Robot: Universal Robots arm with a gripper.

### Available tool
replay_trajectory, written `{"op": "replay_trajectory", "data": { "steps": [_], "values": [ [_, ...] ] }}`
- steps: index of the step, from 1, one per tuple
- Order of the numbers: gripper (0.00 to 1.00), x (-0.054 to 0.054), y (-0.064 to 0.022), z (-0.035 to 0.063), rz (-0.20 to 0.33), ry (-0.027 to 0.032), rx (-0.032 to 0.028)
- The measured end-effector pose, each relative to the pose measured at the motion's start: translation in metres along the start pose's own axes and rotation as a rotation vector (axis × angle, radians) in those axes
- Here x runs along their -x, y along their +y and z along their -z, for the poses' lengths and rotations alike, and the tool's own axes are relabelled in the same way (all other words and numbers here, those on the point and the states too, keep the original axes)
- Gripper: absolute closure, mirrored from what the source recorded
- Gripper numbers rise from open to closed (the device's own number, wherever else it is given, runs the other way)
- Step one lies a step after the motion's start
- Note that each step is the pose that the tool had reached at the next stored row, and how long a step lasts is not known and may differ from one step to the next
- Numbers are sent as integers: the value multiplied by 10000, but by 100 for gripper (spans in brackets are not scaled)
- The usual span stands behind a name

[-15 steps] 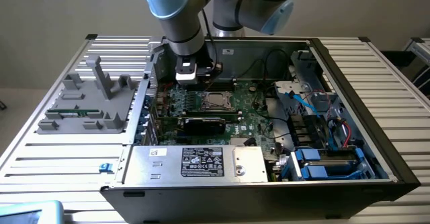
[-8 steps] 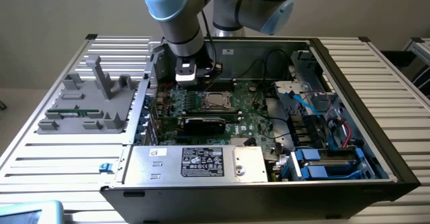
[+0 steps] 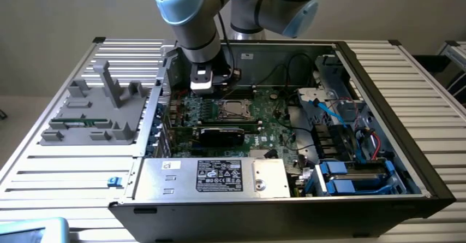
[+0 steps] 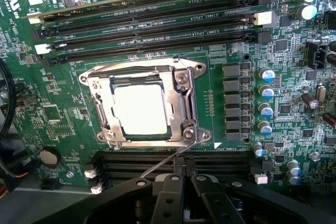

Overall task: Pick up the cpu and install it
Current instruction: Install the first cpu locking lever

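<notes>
The cpu [image 4: 140,109] already lies flat inside the socket's metal frame [image 4: 182,92] on the motherboard [image 4: 63,114] — placing looks done. The gripper [image 4: 186,178] hangs just beside it, fingers closed and empty, near the thin retention lever [image 4: 168,160] — apparently unlatched.

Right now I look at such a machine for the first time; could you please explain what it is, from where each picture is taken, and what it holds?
It is a robot arm reaching into an open computer case on a slatted metal table. One camera stands off the arm; the other sits on its wrist and looks at the green motherboard. The end effector, the grasping part, is shut and seems to hold nothing. The cpu, a shiny square chip, already lies inside the metal frame of its socket. Beside the case, a grey tray carries a green memory stick.
</notes>
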State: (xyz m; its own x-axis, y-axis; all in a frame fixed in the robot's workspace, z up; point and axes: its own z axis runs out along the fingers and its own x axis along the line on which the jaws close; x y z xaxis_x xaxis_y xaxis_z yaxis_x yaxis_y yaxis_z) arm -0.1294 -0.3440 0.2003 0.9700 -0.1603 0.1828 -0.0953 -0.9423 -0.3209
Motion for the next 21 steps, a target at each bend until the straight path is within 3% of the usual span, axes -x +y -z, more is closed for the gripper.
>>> {"op": "replay_trajectory", "data": {
  "steps": [21],
  "values": [
    [89,-47,10,-60,-79,157,-3]
  ]
}}
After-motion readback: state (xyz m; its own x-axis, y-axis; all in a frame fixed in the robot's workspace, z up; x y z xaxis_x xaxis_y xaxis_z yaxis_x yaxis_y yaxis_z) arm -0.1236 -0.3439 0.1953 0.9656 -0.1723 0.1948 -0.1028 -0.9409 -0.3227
